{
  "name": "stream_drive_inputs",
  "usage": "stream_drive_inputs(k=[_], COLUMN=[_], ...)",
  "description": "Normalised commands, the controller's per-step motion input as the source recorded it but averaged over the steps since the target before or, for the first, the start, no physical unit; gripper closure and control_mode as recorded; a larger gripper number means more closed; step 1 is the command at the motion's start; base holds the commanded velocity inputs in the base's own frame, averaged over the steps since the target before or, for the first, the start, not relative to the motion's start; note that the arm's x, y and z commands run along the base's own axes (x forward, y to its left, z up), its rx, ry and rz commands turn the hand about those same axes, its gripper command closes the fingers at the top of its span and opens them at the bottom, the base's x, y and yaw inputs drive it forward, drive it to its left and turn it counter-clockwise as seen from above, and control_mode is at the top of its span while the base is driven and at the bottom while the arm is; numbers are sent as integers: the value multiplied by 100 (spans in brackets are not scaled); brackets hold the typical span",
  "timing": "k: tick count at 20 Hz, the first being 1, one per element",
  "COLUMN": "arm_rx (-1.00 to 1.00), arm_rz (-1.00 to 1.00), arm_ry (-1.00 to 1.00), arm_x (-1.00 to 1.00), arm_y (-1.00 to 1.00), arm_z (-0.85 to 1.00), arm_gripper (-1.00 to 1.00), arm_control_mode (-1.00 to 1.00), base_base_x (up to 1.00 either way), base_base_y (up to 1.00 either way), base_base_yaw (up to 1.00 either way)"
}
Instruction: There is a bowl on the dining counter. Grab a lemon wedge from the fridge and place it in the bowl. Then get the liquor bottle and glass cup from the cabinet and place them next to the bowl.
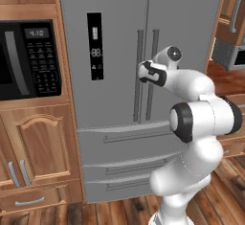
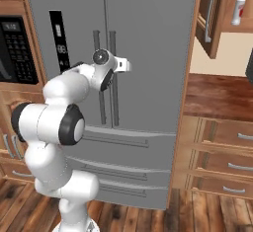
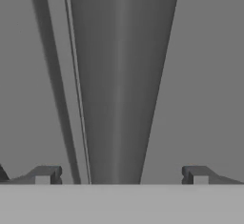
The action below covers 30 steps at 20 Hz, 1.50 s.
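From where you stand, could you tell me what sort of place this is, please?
A home kitchen, rendered: a steel French-door fridge, a built-in microwave set in wooden cabinetry, and wooden drawers under a counter.

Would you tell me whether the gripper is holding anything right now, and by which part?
Nothing is held: the gripper is open, its fingertips on either side of a fridge door handle, not closed on it.

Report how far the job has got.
Done: nothing visible; the fridge doors are shut. In hand: the end effector is open, fingertips either side of the right door's bar handle, not yet closed on it. Left: lemon wedge into the bowl, then the liquor bottle and cup from the cabinet.
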Motion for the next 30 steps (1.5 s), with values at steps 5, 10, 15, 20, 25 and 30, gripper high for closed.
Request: stream_drive_inputs(k=[5, 10, 15, 20, 25, 30], arm_rx=[0, 0, 0, 0, 0, 3], arm_rz=[-1, -3, -8, -11, -11, -4], arm_ry=[0, 0, -3, -9, -15, -18], arm_x=[42, 25, -2, -28, -62, -92], arm_y=[0, 0, -23, -52, -76, -97], arm_z=[-3, -5, 0, 0, 5, 16], arm_gripper=[100, 100, 100, 100, 100, 100], arm_control_mode=[-100, -100, -100, -100, -100, -100], base_base_x=[0, 0, 0, 0, 0, 0], base_base_y=[0, 0, 0, 0, 0, 0], base_base_yaw=[0, 0, 0, 0, 0, 0])
